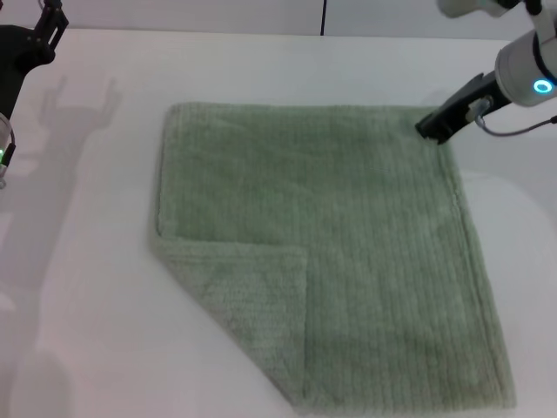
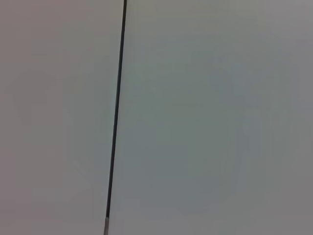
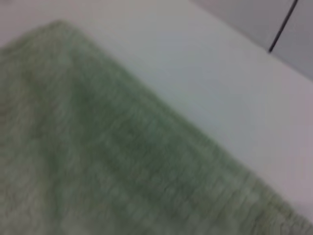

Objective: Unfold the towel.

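Observation:
The pale sage-green towel (image 1: 365, 235) lies flat on the white table (image 1: 87, 261), spread almost to a full square. Its near left corner (image 1: 239, 296) is folded over onto the top as a triangular flap. My right gripper (image 1: 432, 131) is down at the towel's far right corner, touching or just above the cloth. The right wrist view shows the towel (image 3: 98, 161) close up, with its far edge against the table. My left gripper (image 1: 52, 22) is open and empty, held up at the far left, well away from the towel.
The left wrist view shows only a pale surface with a thin dark seam (image 2: 116, 112). The table's back edge meets a wall with a dark vertical seam (image 1: 324, 17). White tabletop surrounds the towel on the left and behind it.

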Robot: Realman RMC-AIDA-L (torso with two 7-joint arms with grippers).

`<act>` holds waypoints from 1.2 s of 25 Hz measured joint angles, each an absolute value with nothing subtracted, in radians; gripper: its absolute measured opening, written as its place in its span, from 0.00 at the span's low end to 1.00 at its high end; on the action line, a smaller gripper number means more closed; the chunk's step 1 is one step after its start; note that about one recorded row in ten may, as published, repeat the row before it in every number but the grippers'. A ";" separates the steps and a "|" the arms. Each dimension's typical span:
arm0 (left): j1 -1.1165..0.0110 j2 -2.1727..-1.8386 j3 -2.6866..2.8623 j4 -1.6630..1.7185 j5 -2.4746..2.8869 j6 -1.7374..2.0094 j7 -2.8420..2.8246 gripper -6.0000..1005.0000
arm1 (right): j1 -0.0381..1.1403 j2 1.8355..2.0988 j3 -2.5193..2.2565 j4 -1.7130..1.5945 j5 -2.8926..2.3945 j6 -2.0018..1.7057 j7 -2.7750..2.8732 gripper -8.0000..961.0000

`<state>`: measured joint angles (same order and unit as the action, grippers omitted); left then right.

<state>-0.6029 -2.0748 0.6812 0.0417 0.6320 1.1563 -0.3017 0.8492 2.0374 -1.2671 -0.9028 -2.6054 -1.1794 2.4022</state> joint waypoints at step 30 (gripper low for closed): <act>-0.599 -2.077 0.683 0.038 0.634 1.168 -0.339 0.79 | 0.946 2.016 -1.214 -0.577 -2.605 -1.007 2.236 0.01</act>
